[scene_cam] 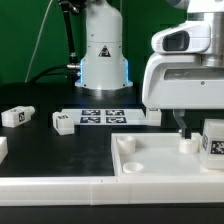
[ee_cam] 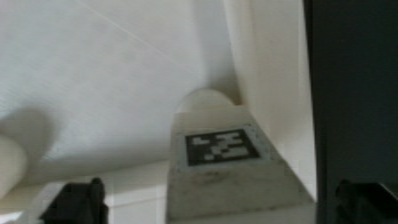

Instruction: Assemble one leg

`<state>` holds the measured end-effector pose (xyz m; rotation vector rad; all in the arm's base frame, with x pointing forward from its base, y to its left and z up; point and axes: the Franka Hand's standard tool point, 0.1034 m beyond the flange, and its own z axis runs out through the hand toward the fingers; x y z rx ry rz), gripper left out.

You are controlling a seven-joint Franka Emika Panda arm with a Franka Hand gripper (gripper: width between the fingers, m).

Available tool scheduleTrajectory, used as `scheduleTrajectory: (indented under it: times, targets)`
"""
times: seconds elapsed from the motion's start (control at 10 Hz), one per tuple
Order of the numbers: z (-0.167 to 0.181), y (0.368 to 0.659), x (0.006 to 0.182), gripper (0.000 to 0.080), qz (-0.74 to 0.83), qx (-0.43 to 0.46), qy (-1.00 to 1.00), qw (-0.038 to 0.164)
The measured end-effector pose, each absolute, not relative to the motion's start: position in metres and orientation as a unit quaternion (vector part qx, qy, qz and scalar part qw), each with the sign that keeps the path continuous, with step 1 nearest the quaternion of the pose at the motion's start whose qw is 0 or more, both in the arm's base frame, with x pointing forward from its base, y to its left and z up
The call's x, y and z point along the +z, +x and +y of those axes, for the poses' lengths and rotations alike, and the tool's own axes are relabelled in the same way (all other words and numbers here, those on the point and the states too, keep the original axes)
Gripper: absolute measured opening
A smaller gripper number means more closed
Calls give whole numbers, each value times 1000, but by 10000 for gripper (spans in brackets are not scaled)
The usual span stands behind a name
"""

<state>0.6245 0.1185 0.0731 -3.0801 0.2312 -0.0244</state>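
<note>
Wrist view looks straight down on the leg (ee_cam: 228,150), which fills the middle of the picture between the two dark fingertips (ee_cam: 75,203) of the claw (ee_cam: 219,205). The claw is spread wide: a clear gap shows between the leg and the fingertip just pointed out, and the other fingertip sits close by the leg's opposite edge, so nothing is being squeezed. The leg is a small white plastic block, slightly grey and speckled on the face toward the camera, with a rounded far end. A square black-and-white marker tag sits on that face. Behind it lies the smooth pale surface of the white panel (scene_cam: 160,165). In the exterior view the leg stands upright on the panel near its front corner at the exterior view's right, directly below the arm's bulky white hand, tag facing the camera. Whether it is seated in a corner socket I cannot tell. A short round stub (scene_cam: 187,143) rises from the panel just beside it. On the black counter (scene_cam: 50,155), well apart toward the exterior view's left, lie a tagged block (scene_cam: 17,115) and a second block (scene_cam: 63,122), with the marker board (scene_cam: 100,116) between them and the panel.
</note>
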Motion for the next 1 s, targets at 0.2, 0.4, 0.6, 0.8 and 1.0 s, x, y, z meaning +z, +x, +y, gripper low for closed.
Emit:
scheduleTrajectory:
  times: [0.2, 0.4, 0.6, 0.8, 1.0]
  targets:
    - [119, 624, 73, 482, 78, -8, -997, 26]
    - [118, 624, 73, 314, 78, -8, -997, 26]
    - [118, 624, 73, 288, 99, -7, -995, 27]
    - [118, 625, 73, 288, 135, -7, -990, 29]
    - [117, 624, 72, 289, 259, -9, -965, 41]
